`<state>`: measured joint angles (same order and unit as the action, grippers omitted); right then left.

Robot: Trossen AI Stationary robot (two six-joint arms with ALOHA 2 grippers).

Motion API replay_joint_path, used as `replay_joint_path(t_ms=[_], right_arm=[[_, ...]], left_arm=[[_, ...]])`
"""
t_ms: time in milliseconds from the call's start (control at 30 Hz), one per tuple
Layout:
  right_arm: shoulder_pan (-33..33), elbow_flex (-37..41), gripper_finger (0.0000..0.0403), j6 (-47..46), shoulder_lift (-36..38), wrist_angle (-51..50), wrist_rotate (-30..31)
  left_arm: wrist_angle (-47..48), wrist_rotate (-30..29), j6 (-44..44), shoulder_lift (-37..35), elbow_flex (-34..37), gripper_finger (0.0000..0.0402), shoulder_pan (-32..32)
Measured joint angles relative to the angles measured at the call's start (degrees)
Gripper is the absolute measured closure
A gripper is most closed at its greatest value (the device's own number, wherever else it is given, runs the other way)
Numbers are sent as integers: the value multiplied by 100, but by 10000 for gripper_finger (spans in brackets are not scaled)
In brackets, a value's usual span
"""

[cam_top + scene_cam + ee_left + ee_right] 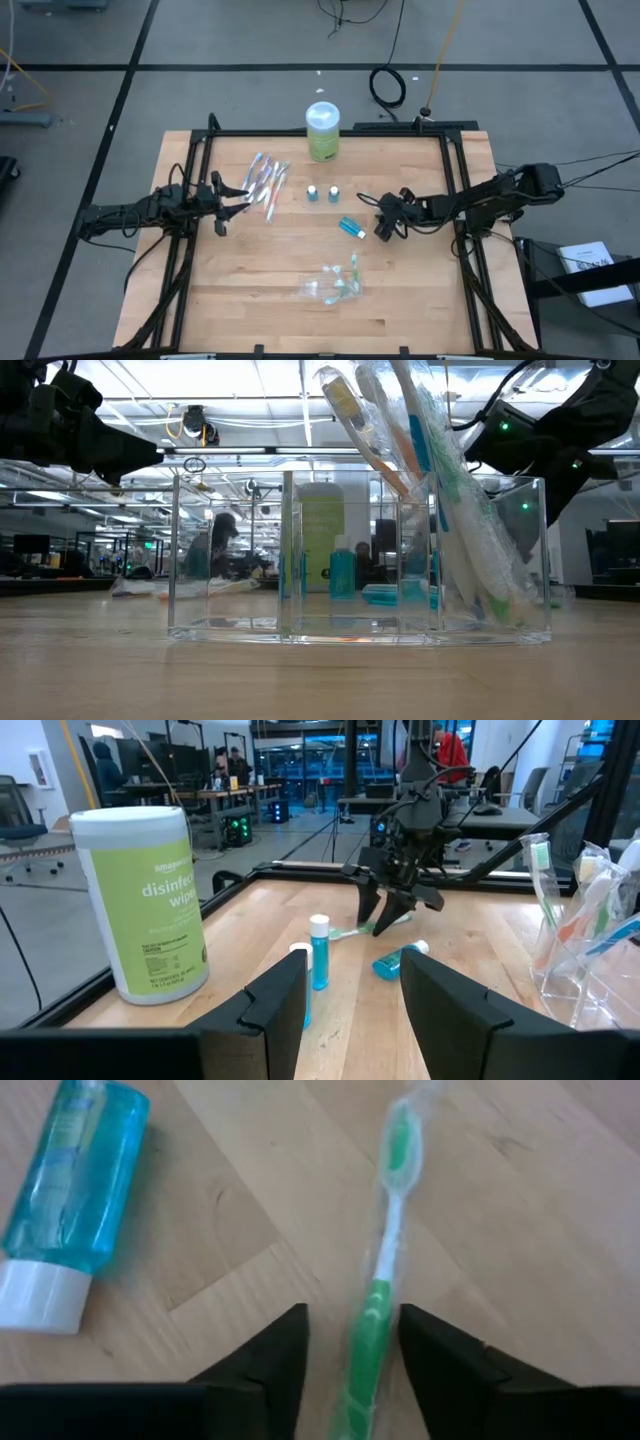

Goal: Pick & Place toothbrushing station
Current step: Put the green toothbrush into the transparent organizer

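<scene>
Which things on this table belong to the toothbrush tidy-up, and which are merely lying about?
Job:
clear organiser
wrapped toothbrushes
green toothbrush between the right tool's fingers
blue bottles: two upright, one lying

Lying about:
wipes canister
cable coil on the floor

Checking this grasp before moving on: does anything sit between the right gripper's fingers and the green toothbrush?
Nothing visible does. The wrapped green toothbrush lies directly between the fingers of the right gripper. The blue tube lies on its side on the table, apart from the brush and outside the fingers.
</scene>
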<state>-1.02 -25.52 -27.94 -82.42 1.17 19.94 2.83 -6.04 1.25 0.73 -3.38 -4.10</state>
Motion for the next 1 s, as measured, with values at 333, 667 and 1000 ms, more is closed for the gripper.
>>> replay_joint_path(t_ms=[333, 667, 1000], right_arm=[[61, 12, 386, 144, 276, -16, 288], [1561, 43, 400, 172, 1485, 329, 1925], [3369, 54, 402, 416, 1982, 1558, 3214]], left_arm=[[0, 0, -1, 1, 0, 236, 0], [-1, 0, 0, 0, 0, 236, 0], [-2, 0, 0, 0, 0, 236, 0]])
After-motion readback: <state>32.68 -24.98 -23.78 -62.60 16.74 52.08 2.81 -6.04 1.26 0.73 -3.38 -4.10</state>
